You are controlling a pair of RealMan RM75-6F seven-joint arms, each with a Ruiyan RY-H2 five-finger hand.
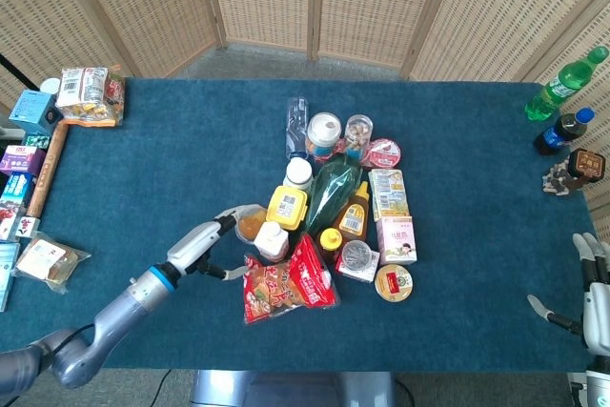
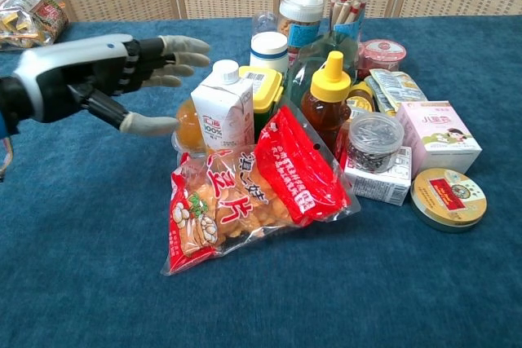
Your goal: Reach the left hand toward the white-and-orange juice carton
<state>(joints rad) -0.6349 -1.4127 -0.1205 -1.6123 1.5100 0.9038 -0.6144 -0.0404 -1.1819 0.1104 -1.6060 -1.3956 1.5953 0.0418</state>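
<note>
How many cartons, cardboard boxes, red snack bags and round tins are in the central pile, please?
Cartons: 1, the juice carton
Cardboard boxes: 2, the pink box and the white box
Red snack bags: 1, the red snack bag
Round tins: 1, the round tin
Total: 5

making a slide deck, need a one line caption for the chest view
Open left robot hand reaching toward the white-and-orange juice carton, not yet touching it, beside a red snack bag.
</note>
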